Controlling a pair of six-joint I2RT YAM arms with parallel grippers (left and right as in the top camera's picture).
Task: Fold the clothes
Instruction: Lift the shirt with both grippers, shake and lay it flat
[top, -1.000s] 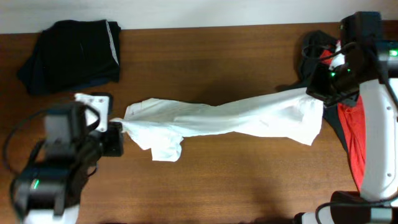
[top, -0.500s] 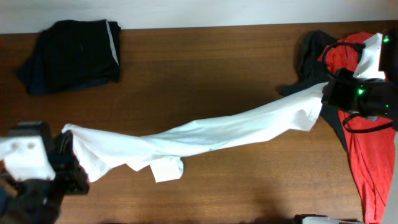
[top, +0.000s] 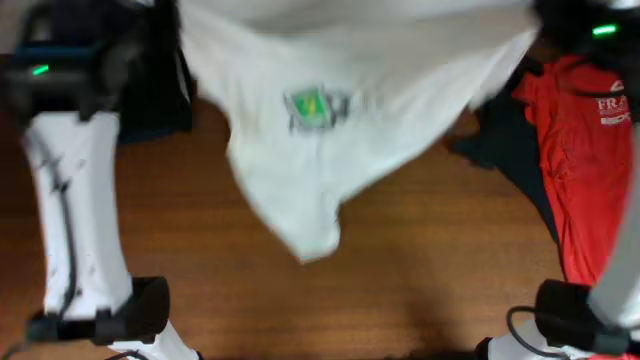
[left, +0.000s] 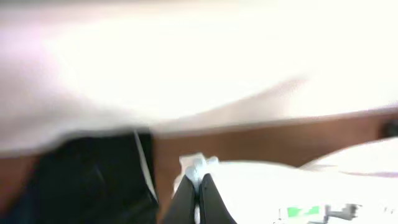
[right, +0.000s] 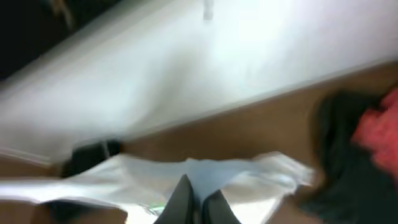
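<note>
Red T-shirt (top: 582, 185), white "FRA" lettering (top: 612, 106)

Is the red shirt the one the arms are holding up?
No, the lifted one is the white T-shirt; the red shirt lies on the table.

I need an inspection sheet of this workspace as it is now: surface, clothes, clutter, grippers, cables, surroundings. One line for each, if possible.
surface: brown wooden table, picture blurred.
job's things: white T-shirt with green logo, held up and spread between both arms; red T-shirt lying at the right; dark grey garment beside it; black garment at the far left.
clutter: nothing seen.
grippers: left gripper shut on the white T-shirt; right gripper shut on it too.
cables: black cable along the left arm; a second one at the right base.
surroundings: pale blurred area beyond the table, no detail.
</note>
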